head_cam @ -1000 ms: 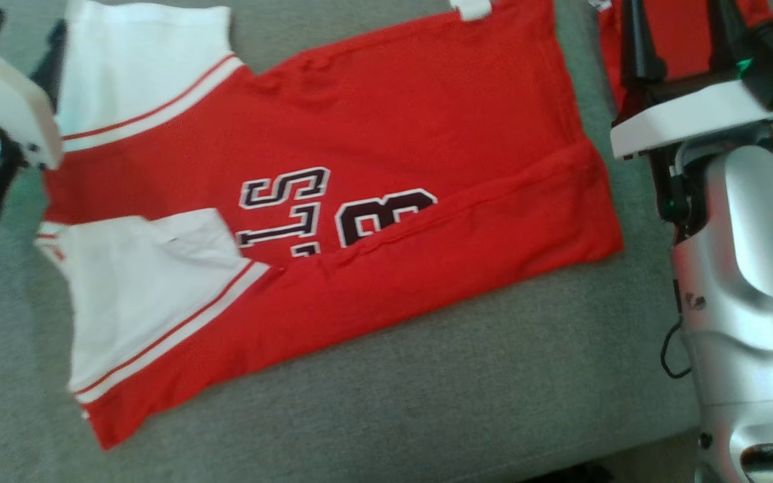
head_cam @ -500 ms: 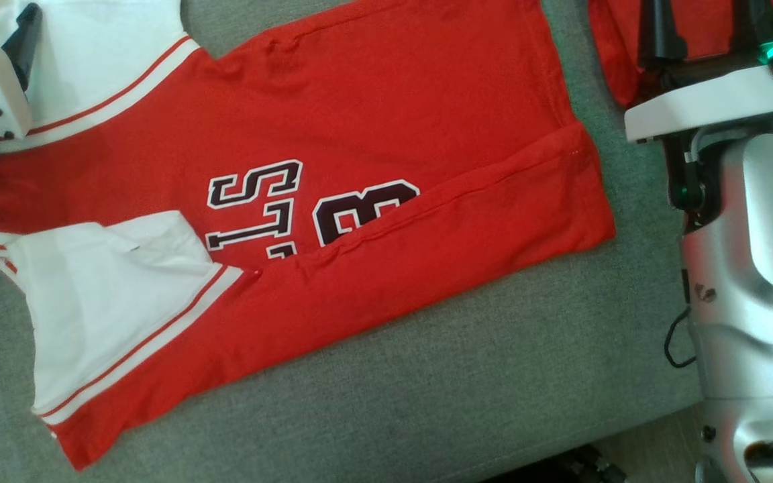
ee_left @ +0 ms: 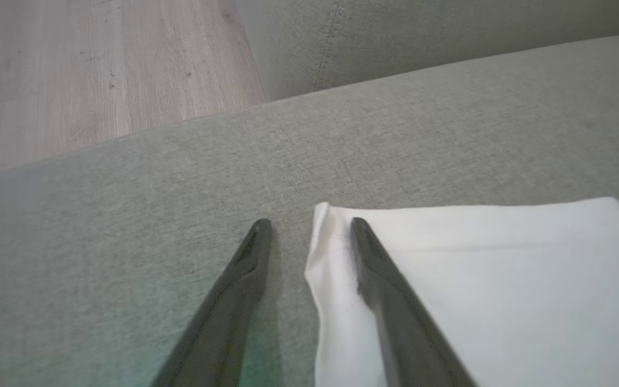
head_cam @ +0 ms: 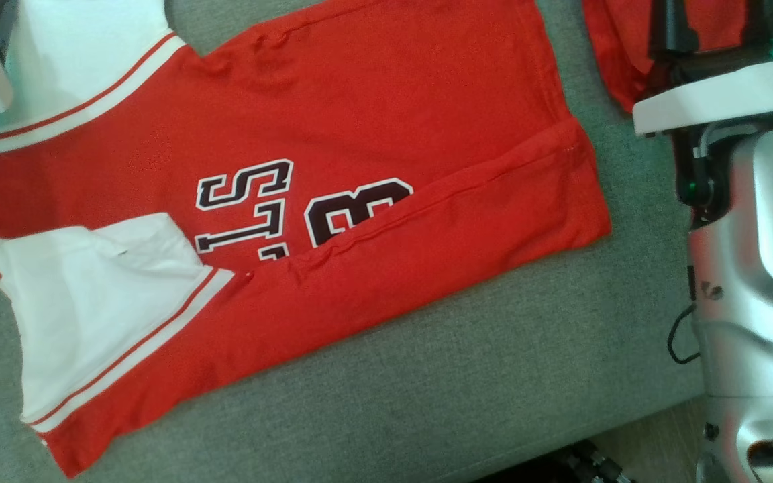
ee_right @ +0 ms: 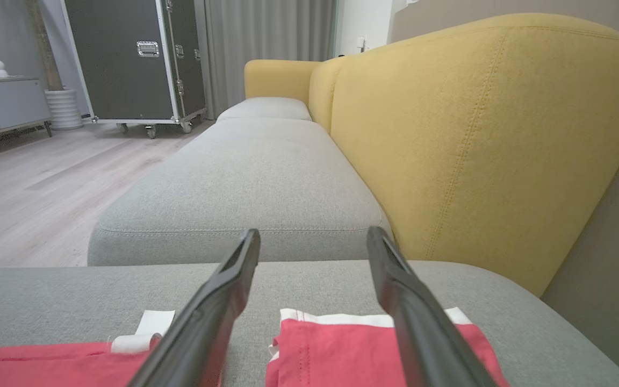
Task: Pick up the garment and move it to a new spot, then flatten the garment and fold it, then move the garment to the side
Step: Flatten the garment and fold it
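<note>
Partly cut off at the head view's top and left edges, the red garment (head_cam: 359, 134) lies flat on the grey sofa cushion (head_cam: 460, 402), its lettering (head_cam: 245, 201) half hidden under a fold (head_cam: 440, 228). The left gripper (ee_left: 309, 222) is spread wide and empty, one finger over the edge of the white sleeve (ee_left: 503, 279). The right gripper (ee_right: 314, 231), equally wide, grips nothing above a red piece (ee_right: 342, 344), perhaps another garment.

Soft even daylight, no hard shadows.
Around the left gripper (ee_left: 309, 223) the picture is soft, the white sleeve (ee_left: 503, 279) beside it nearly washed out, and a faint green tint lies on the cushion (ee_left: 127, 242) near the finger bases. Beyond the right gripper (ee_right: 314, 232) all is sharper, but the black case (ee_right: 132, 59) leans at the edge.
</note>
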{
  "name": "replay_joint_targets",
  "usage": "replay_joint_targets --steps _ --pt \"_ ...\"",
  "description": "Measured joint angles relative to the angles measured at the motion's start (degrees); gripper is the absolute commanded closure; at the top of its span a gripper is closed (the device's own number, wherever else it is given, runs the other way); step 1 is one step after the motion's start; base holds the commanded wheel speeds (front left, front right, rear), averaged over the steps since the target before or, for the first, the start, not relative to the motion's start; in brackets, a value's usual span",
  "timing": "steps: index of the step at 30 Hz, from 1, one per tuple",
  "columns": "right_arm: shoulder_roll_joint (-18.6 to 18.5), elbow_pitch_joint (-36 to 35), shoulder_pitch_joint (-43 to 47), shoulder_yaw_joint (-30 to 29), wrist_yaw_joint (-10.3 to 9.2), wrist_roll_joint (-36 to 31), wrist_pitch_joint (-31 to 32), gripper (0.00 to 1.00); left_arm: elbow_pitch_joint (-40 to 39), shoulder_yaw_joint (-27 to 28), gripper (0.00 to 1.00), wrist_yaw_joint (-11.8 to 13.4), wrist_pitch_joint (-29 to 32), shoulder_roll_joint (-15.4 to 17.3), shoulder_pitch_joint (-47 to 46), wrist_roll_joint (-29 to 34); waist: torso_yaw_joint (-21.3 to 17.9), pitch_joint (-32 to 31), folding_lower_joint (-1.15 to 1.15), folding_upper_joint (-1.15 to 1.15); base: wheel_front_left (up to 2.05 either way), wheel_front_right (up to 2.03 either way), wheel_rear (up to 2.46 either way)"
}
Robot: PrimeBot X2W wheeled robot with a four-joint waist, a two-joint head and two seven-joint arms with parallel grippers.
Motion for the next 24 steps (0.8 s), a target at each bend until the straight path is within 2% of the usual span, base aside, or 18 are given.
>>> replay_joint_targets --steps 1,2,6,13,18,24 --pt "0.0 -0.1 0.0 -0.2 0.00 0.0 0.0 0.00 -0.1 -0.6 0.91 0.0 0.8 0.0 -0.3 -0.5 0.1 0.0 0.00 0.00 0.00 0.00 0.00" --pt "0.0 -0.1 0.0 -0.5 0.00 0.0 0.0 0.00 -0.3 -1.1 1.00 0.0 1.6 -0.1 -0.5 -1.1 0.2 -0.1 0.00 0.00 0.00 0.00 0.00" --pt "0.0 -0.1 0.0 -1.6 0.00 -1.2 0.2 0.00 -1.3 -3.2 1.00 0.0 1.3 -1.0 -0.3 -2.8 1.2 -0.9 0.00 0.00 0.00 0.00 0.00" --pt "-0.1 3.8 -1.0 0.8 0.00 -2.6 5.6 0.00 -7.1 -6.6 1.00 0.0 -11.1 -2.3 3.4 -3.8 4.9 -4.8 0.00 0.00 0.00 0.00 0.00" --pt "-3.9 10.8 -3.7 5.6 0.00 -3.2 11.1 0.00 -13.7 -9.3 1.00 0.0 -18.0 -2.9 4.0 -3.7 8.8 -7.3 0.00 0.00 0.00 0.00 0.00" --pt "-9.4 22.6 -6.5 9.4 0.00 -0.5 17.5 0.00 -21.7 -12.1 1.00 0.0 -21.2 -3.1 8.1 -2.6 14.2 -9.6 -0.01 0.00 0.00 0.00 0.00"
